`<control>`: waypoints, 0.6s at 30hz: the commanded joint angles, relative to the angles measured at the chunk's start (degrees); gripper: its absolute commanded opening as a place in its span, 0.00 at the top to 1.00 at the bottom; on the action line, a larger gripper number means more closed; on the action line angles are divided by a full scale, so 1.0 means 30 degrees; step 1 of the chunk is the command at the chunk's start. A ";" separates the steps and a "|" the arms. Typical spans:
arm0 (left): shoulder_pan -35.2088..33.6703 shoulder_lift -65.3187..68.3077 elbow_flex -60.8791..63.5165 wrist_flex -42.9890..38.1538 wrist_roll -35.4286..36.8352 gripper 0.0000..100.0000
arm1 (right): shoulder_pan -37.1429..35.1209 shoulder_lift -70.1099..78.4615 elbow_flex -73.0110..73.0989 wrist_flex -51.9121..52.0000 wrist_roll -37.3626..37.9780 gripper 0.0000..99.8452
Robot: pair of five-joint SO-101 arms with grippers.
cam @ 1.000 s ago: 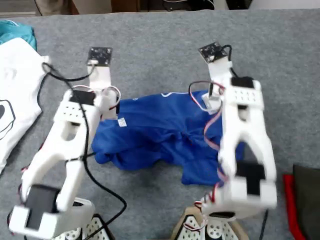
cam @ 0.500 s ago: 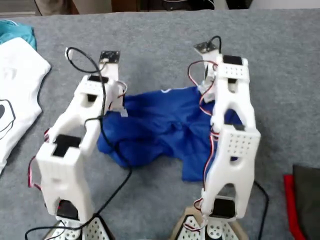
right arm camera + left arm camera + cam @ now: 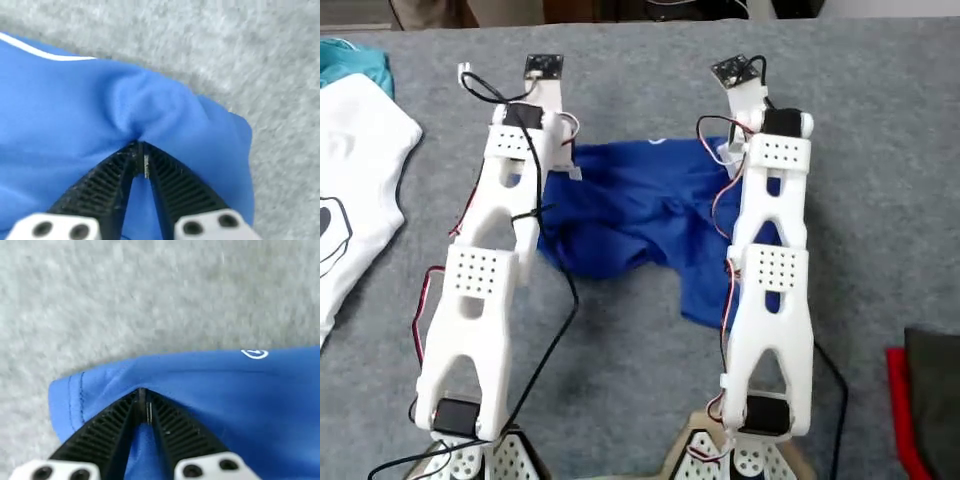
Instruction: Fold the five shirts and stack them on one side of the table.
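Blue shirt [image 3: 630,215]: lies mid-counter between the two arms. Its far edge is stretched fairly straight from one end effector to the other, while the near part is bunched in folds and one flap trails toward the arm bases.
Left end effector [image 3: 142,392]: fingers pressed together on a pinch of blue cloth, close to a stitched hem corner of the shirt.
Right end effector [image 3: 139,146]: fingers likewise clamped on a puckered fold of the blue shirt, just inside its other far corner.
Shirt edges: the hem corner beside the left end effector lies flat on the counter [image 3: 620,60]. The corner past the right end effector is rounded and slightly lifted.
Open room, far side: bare grey surface runs from the shirt's far edge to the counter's far edge.
Open room, near side: a bare strip lies between the trailing flap and the arm bases.
Left margin: a white shirt [image 3: 350,190] is spread at the counter's left edge, well apart from the blue one, with a teal cloth [image 3: 355,65] behind it.
Right margin: a dark cloth [image 3: 932,400] with a red edge sits at the near right corner, apart from the right arm.
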 commanded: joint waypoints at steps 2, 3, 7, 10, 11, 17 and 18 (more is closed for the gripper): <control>-0.0996 0.1421 -0.5509 0.0322 0.0117 0.98 | 0.0454 -0.0015 -0.1158 -0.1026 0.0000 0.97; -0.1084 0.1744 -0.6007 0.0264 0.0147 0.98 | 0.0454 -0.0015 -0.1158 -0.1026 0.0000 0.97; -0.1172 0.2535 -0.7033 0.0205 0.0147 0.98 | 0.0542 -0.0044 -0.1158 -0.1670 -0.1348 0.97; -0.1084 0.2652 -0.7004 0.0264 0.0147 0.98 | 0.0806 -0.0190 -0.1245 -0.1788 -0.3018 0.97; -0.1055 0.2652 -0.7004 0.0352 0.0176 0.98 | 0.0982 -0.0308 -0.1275 -0.1670 -0.3018 0.97; -0.0996 0.1861 -0.7502 0.3663 0.0029 0.98 | 0.1187 -0.2974 -0.1216 0.1788 -0.0908 0.96; -0.0996 0.1480 -0.7502 0.4513 0.0000 0.98 | 0.1187 -0.3355 -0.1216 0.2227 -0.0762 0.95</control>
